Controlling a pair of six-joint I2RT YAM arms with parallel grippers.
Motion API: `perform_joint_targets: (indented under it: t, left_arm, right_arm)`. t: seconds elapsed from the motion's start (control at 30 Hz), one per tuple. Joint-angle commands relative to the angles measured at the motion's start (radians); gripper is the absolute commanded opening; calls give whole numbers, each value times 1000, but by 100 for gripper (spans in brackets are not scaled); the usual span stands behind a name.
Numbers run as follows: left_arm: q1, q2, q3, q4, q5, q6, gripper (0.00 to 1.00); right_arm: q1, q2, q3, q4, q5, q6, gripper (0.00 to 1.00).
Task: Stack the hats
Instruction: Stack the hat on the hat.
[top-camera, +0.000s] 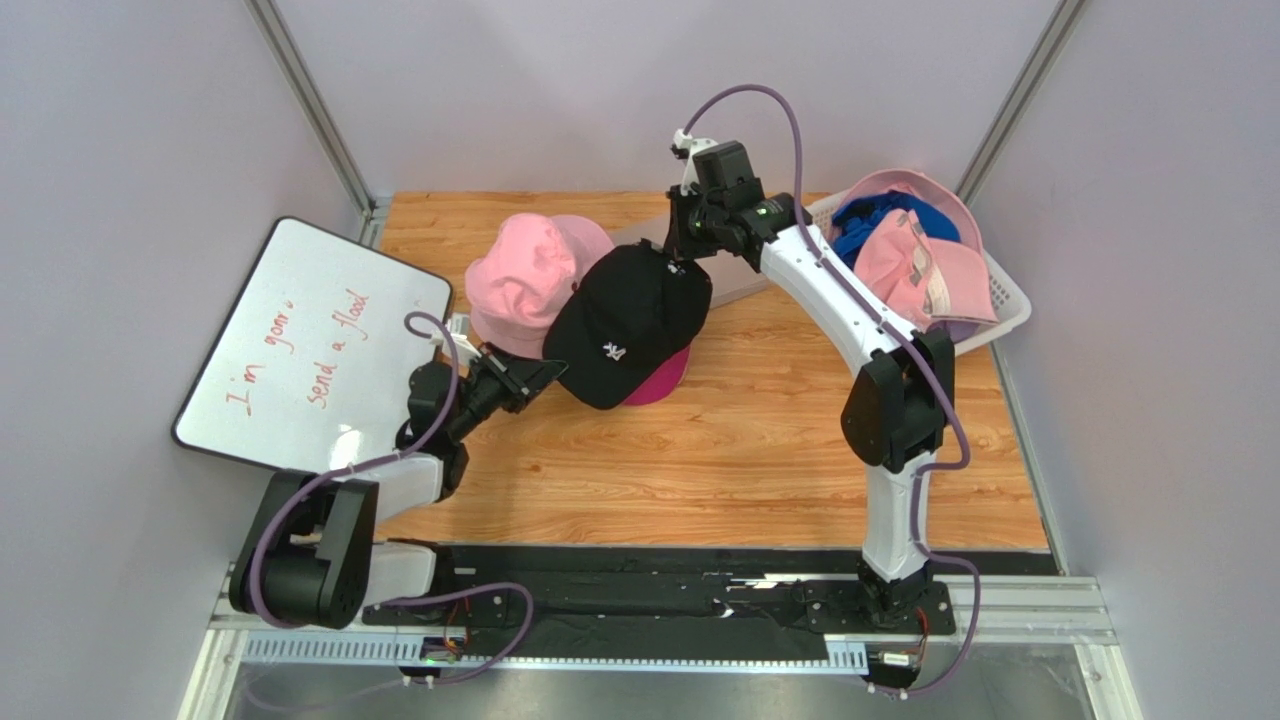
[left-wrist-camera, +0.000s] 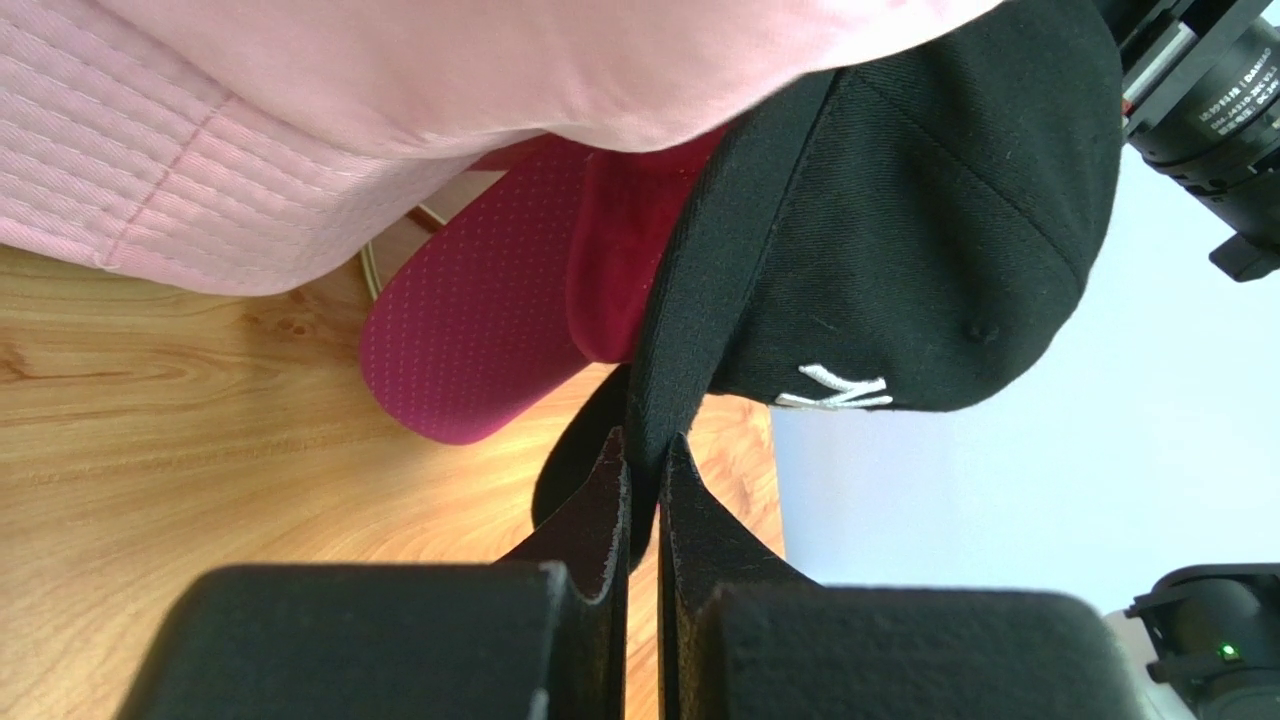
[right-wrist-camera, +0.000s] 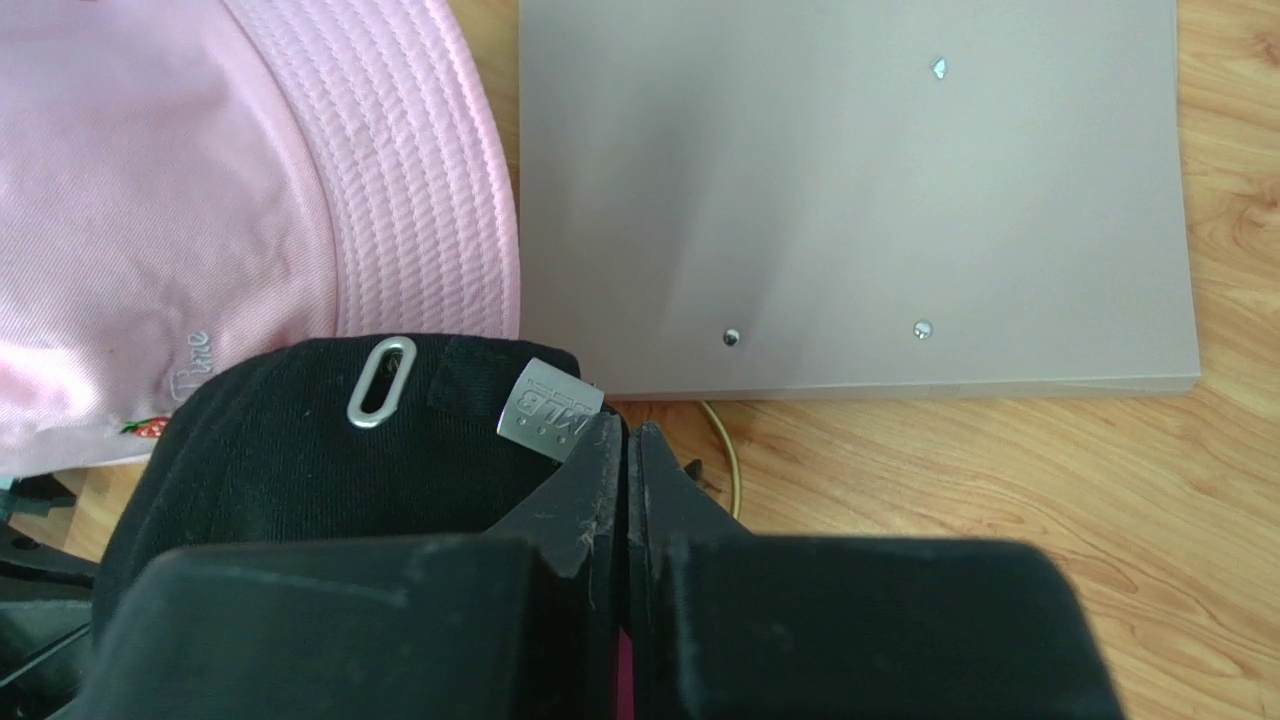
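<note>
Left gripper (left-wrist-camera: 643, 450): fingers pressed together on the brim edge of the black baseball cap (top-camera: 624, 323).
Magenta cap (top-camera: 661, 387): beneath it, mostly hidden.
Pink bucket hat (top-camera: 519, 278): touching the black cap's left side.
Right gripper (right-wrist-camera: 628, 443): pinching the black cap's rear strap.
White basket (top-camera: 1010, 312): far right, contents overlapping; bare wood lies between it and the caps.

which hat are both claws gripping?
The black cap with the white logo: left claw pinches its brim, right claw its back edge. Pink bucket hat and magenta cap aren't gripped.
</note>
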Motion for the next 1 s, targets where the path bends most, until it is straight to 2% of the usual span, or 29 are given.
perform_joint_targets:
  t: [0.0,0.33,0.5,0.73,0.97]
  left_arm:
    - [17,74,-4,-33,-56,32,0]
    - [17,67,56,-151,-48,126,0]
    - [10,97,95,-201,-37,164,0]
    - [-52,143,149,-214,-39,189,0]
    - [-70,114,174,-271,-28,218,0]
  right_arm:
    - [-3,54,47,-2,61,-10,0]
    - [-27,127,40,-7,58,-22,0]
    - [-30,129,-29,4,34,-29,0]
    - [-26,-30,-251,54,29,-9,0]
    - [-21,-208,-431,53,73,4,0]
